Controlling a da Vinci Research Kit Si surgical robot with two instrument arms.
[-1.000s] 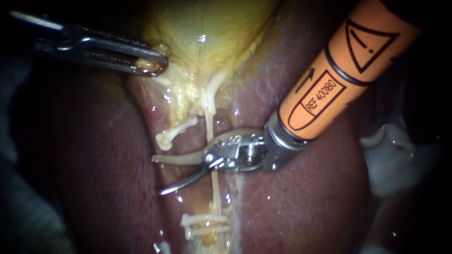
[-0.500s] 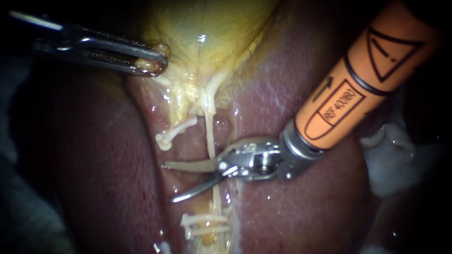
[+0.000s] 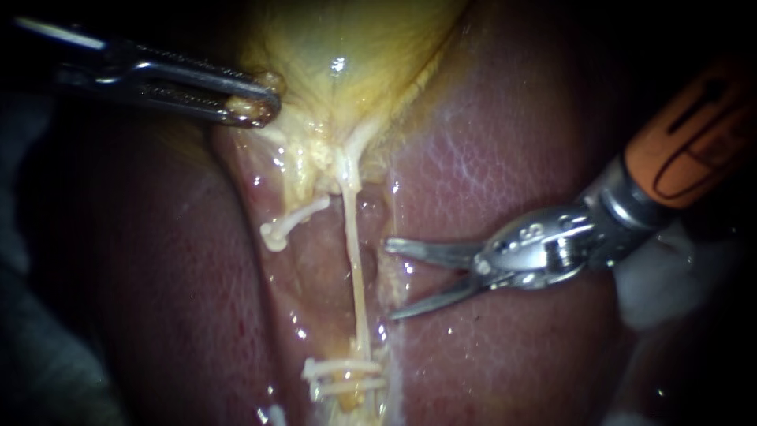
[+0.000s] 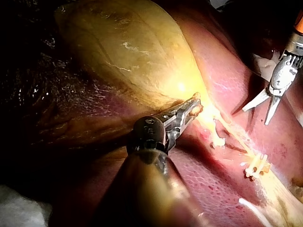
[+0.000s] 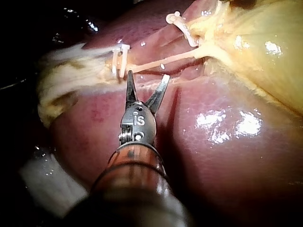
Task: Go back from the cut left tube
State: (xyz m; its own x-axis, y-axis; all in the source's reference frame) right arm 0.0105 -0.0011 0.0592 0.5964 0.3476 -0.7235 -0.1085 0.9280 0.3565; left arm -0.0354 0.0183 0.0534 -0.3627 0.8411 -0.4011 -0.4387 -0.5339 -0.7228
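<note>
Backing off to the right, the right instrument, a steel two-bladed tool on an orange-sleeved shaft, has crossed the long pale tube, the thin intact strand that runs from the gallbladder's neck down to the clips. A second ago its blades lay across that tube with their tips on its left, and half a second ago they were still over it. Now both tips sit just to its right, clear of it. Less of the orange shaft shows than before. The tool is released: a plain gap stands between the jaws, as in both earlier frames, with nothing in it.

The cut left tube, a short whitish stump ending in a white plastic clip, lies just left of the long pale tube's upper part and has not shifted. More white plastic clips cross that tube's lower end. The left instrument, slim and of grey steel, stays up and left of the long pale tube's top. Its tool is clenched on a fold of the glossy yellow gallbladder. Mottled dark-red liver lies on either side.

By my reading the retreat is mostly done, since the blades are off both tubes. What is left is drawing farther right of the long pale tube without the open blades grazing the liver.
</note>
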